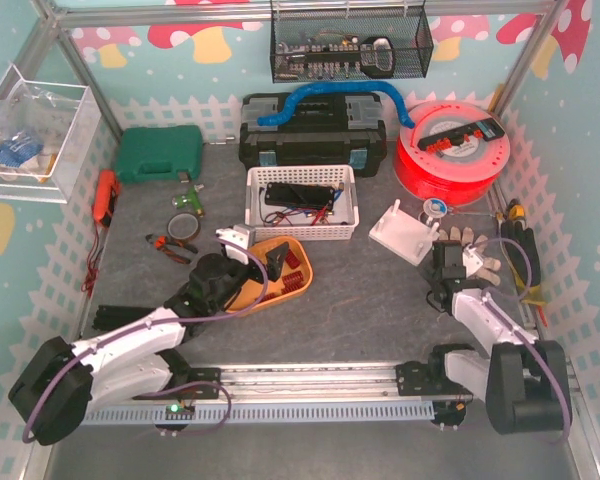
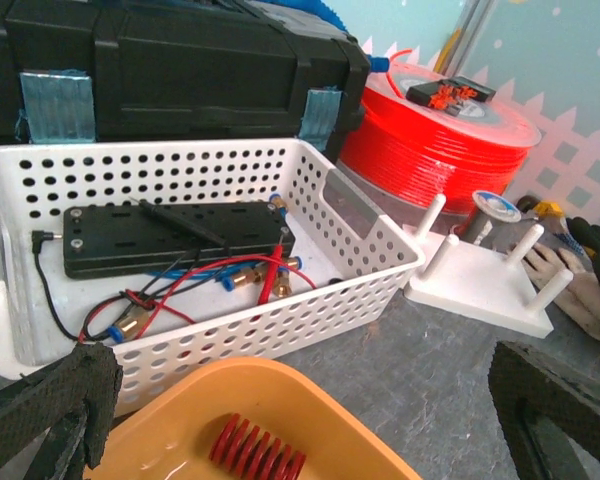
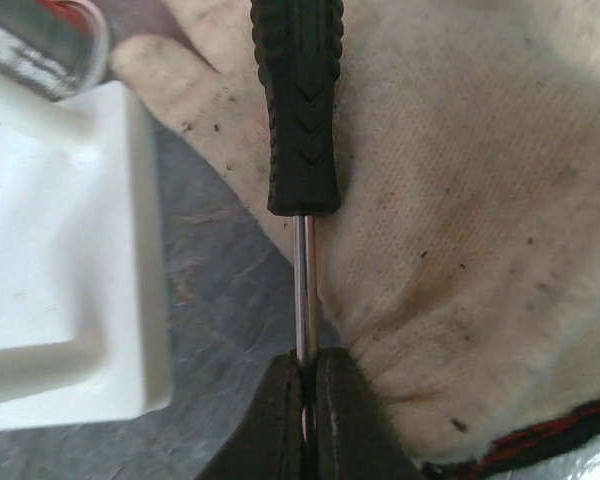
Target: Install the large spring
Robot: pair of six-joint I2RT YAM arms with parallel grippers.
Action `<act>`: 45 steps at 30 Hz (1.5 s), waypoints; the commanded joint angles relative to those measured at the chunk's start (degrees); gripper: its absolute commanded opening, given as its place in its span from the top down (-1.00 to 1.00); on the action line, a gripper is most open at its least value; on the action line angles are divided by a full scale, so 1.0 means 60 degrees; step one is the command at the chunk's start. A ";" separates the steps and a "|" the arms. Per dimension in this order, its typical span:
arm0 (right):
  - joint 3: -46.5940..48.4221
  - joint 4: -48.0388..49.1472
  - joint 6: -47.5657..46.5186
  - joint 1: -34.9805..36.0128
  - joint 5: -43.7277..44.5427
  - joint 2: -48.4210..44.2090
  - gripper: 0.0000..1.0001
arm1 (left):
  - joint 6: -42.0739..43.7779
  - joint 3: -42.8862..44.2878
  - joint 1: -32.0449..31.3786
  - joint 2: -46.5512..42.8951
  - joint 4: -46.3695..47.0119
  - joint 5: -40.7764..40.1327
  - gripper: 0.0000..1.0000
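L tool (image 2: pixel 305 410) gapes wide at tray (image 2: pixel 180 420) w/ red spring (image 2: pixel 258 452) lying in it, R tool (image 3: pixel 302 420) pinched on screwdriver (image 3: pixel 298 110) shaft; we judge spring light, stiff, apt to roll, so we'd grip across mid coils.

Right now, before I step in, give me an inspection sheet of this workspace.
Surface: grey tabletop, crowded.
Job's things: red coil spring lying in orange plastic tray; white pegged base apart from it, pegs bare.
Clutter: white perforated basket, black toolbox, red filament spool, cloth work glove.
Grippers: left gripper open over the tray; right gripper shut on black-handled screwdriver, at its shaft.
Cables: red and blue leads in the basket; purple cables along both arms.
Surroundings: aluminium frame, mushroom-print walls.
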 commanded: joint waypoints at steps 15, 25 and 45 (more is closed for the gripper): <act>0.0246 0.0335 -0.0941 -0.0666 -0.0565 0.0665 -0.25 | -0.0074 0.0072 -0.0046 -0.0163 -0.0281 -0.0179 -0.99; 0.2455 -0.1191 -0.2415 -0.0538 -0.1774 -0.0987 -0.72 | -0.2615 0.0796 0.0048 -0.0631 -0.2301 -0.1400 -0.98; 0.0825 0.1607 -0.3925 0.2454 -0.1924 -0.2404 -0.76 | -0.7474 0.2193 -0.0422 0.2440 -0.4438 0.0605 0.17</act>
